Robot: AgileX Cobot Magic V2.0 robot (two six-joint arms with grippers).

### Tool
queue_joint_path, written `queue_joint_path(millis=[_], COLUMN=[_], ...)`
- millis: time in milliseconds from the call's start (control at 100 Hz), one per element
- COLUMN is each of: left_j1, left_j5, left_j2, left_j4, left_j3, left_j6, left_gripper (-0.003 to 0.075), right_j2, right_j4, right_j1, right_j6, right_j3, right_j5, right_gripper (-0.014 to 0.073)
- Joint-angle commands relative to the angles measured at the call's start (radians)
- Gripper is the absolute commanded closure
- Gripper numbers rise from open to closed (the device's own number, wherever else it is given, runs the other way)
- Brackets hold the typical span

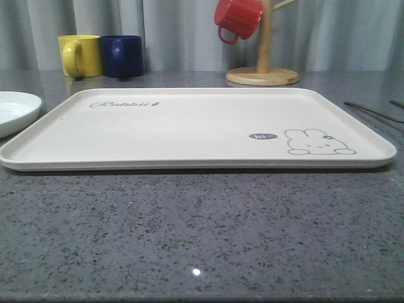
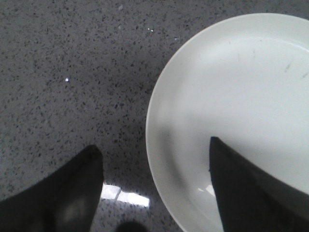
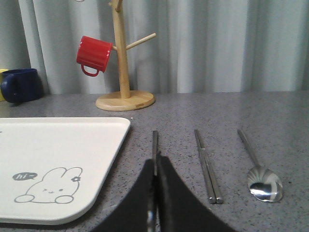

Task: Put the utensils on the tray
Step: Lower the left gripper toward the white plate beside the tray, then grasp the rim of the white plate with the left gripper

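**Right pincer closed and empty, left pincer spread over the plate rim**

The cream tray (image 1: 189, 126) lies flat on the grey speckled surface (image 1: 202, 233), and nothing lies on it. It carries the "Rabbit" script and a grey rabbit drawing.

To the left of the tray, the white plate (image 1: 16, 108) rests on the surface, apart from the tray rim. In the left wrist view the left pincer (image 2: 154, 186) is spread wide above the plate (image 2: 231, 106): one dark finger is over the bare surface (image 2: 72, 87), the other is over the inside of the plate, and the plate rim is between them. Whether the fingers touch the plate cannot be told.

To the right of the tray the utensils lie side by side on the surface. The fork (image 3: 155, 145) is just beside the tray (image 3: 58, 145), then the chopsticks (image 3: 207, 166), then the spoon (image 3: 260, 179) farthest from it. The right pincer (image 3: 155, 181) is pressed together above the surface; nothing sits between its two dark fingers.

Behind the tray stand a yellow mug (image 1: 81, 55) and a blue mug (image 1: 122, 55) close together, and a wooden mug stand (image 1: 262, 63) with a red mug (image 1: 238, 19) hanging on it.
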Motion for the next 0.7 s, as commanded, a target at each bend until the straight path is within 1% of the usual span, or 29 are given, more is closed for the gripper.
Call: queue_joint_path(millis=[0,250,540,640,690], left_j1=[0.012,0.012,0.012,0.012,0.012], left_j5=[-0.046,-0.044,-0.045,-0.043,-0.043], left_j2=[0.034,0.135,0.190,0.193,0.193], left_j4=[-0.013,-0.015,-0.027,-0.027,-0.027], left_j3=[-0.062,-0.075,-0.075,-0.075,-0.075], left_j6=[0.012,0.028,0.028,0.028,0.028], left_gripper=[0.0267,0.0267,0.0270,0.0293,0.0327], right_j2=[-0.019,-0.019,-0.019,-0.019,-0.019], right_j4=[0.003,0.003,0.003,0.003,0.003], right_j1=[-0.007,-0.007,-0.007,-0.007,-0.007], right_j6=[-0.008,-0.008,-0.008,-0.008,-0.008], right_j3=[0.003,0.003,0.003,0.003,0.003], right_j5=[-0.084,-0.084,-0.084,-0.083,-0.083], right_gripper=[0.0662,0.0662,0.0662,0.0662,0.0662])
